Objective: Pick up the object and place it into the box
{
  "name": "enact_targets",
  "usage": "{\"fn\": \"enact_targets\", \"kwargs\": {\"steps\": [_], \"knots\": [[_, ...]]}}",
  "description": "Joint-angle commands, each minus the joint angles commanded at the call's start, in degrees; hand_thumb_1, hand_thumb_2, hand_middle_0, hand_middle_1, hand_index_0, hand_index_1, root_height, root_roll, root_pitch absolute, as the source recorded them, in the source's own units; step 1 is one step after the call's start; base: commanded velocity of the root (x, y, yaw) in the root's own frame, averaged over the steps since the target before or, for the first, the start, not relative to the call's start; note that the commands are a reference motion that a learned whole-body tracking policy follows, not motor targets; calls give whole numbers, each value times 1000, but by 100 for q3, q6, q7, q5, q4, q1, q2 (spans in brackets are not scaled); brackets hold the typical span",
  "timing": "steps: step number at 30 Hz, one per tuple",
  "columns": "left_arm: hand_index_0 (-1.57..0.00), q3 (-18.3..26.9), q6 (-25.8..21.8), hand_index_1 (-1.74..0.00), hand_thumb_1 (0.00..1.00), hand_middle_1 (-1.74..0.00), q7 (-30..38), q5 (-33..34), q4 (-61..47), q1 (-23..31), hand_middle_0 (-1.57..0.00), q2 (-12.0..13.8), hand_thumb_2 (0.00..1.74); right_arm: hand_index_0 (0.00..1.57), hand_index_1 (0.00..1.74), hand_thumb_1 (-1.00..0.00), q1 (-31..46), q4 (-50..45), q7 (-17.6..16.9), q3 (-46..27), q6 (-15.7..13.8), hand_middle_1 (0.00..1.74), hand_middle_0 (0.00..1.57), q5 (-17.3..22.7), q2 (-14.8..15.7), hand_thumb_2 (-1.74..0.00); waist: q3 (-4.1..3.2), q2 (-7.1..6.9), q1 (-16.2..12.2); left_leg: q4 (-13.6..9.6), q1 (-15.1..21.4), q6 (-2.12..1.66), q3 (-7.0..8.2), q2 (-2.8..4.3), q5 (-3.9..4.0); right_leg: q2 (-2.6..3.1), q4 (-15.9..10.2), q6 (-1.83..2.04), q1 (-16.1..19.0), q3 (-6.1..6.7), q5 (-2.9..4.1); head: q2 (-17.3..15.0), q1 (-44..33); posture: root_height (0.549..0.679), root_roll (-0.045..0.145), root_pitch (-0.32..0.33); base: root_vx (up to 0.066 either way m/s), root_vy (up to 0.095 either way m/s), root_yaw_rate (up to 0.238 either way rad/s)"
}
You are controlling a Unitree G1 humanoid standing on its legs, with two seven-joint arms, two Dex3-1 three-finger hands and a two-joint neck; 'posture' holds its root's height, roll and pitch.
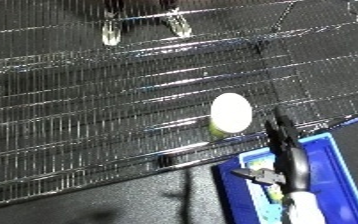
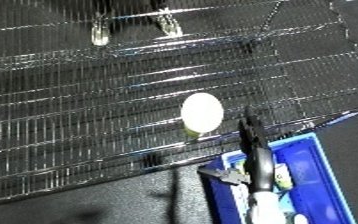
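The right hand (image 1: 286,150) reaches out with straight fingers, holding nothing, just right of the white-lidded jar (image 1: 230,114); blue bin (image 1: 340,170) lies beneath it.

The round white-topped object (image 1: 230,112) has a yellow-green side low down. It sits on the shiny silver wire rack (image 1: 87,100), a grid of thin lines, near its front right edge. The plastic bin (image 1: 340,170) is bright blue. The right hand (image 1: 286,160) is black.
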Motion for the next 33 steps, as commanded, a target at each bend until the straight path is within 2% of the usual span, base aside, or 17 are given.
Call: {"fn": "enact_targets", "kwargs": {"steps": [8,19,28,33], "knots": [[-1570,-73,-23,-1740,1000,-1740,85,-46,-42,-41,-1570,32,1740,0,0,0,-443,206,-34,2,-5,0,0,213,-113,0,0,79,69,144,-294,20,20,-35,-56,-11,182,-13,-321,-9,-38,247,269,631,51,118,14,1,25],[-1570,-147,-21,-1740,1000,-1740,92,-129,-129,-88,-1570,101,1740,0,0,0,-914,569,55,15,-11,0,0,387,-367,0,0,155,157,241,-509,60,22,-71,-108,-30,312,-20,-567,-29,-59,520,518,627,48,143,1,0,16],[-1570,-211,-24,-1740,1000,-1740,144,-194,-154,-174,-1570,124,1740,0,0,0,-1289,873,148,147,36,0,0,473,-438,0,0,216,217,229,-591,77,24,-97,-105,-48,336,-30,-677,-38,-53,754,611,626,48,154,-20,10,12],[-1570,-250,-43,-1740,1000,-1740,177,-215,-157,-224,-1570,110,1740,393,435,-250,-1494,996,188,227,61,435,393,520,-462,-435,0,241,242,198,-617,85,23,-120,-92,-48,325,-32,-716,-41,-44,829,655,626,48,160,-31,14,13]]}}
